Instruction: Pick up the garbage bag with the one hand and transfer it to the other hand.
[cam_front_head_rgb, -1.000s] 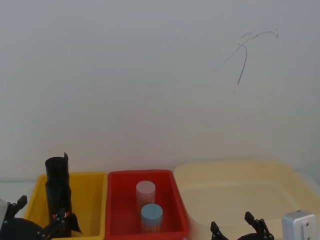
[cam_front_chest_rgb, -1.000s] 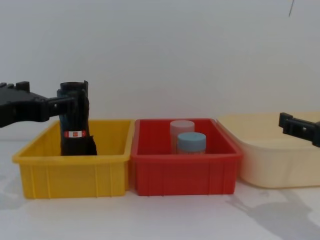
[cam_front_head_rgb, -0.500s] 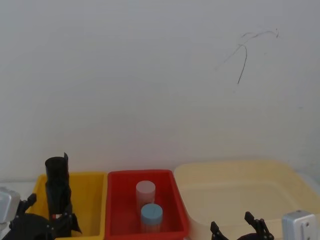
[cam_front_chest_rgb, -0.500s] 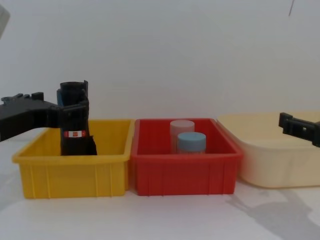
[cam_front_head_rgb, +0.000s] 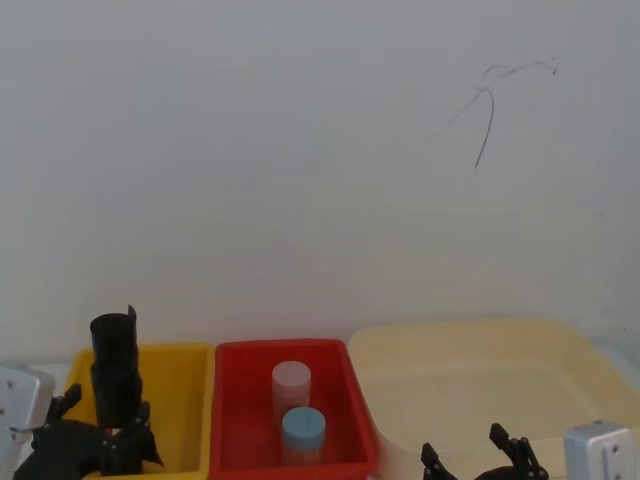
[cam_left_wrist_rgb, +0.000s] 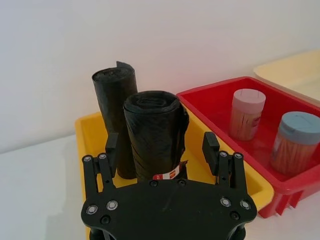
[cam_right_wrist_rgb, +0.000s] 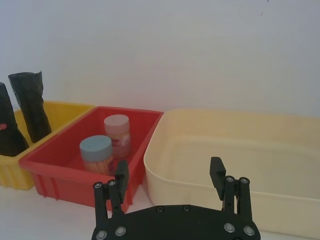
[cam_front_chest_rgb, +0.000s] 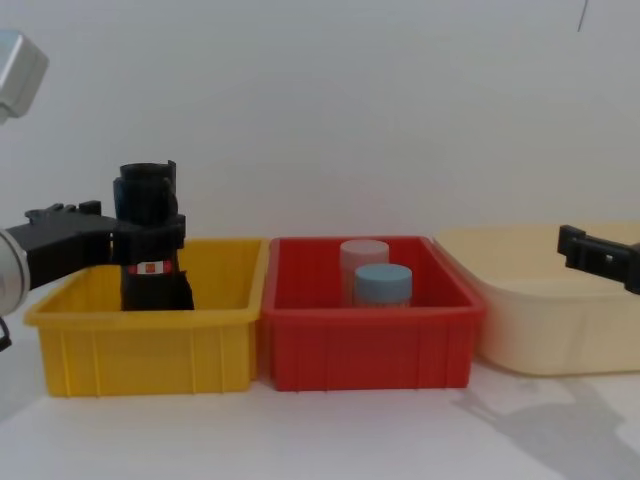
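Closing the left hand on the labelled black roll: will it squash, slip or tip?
The black rolled-plastic garbage bag with the red-and-white band looks tightly wound, so probably stiff with slight give. Its smooth film may slip in the left hand. Standing tall in the yellow plastic bin, it could tip if nudged.

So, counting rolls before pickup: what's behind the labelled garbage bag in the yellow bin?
A plain black roll stands upright behind the garbage bag, which covers its lower part.

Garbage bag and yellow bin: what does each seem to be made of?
The garbage bag looks like thin black plastic film, faintly glossy: wrinkled, with rolled layers at its top. The yellow bin seems rigid moulded plastic, smooth: ribbed walls.
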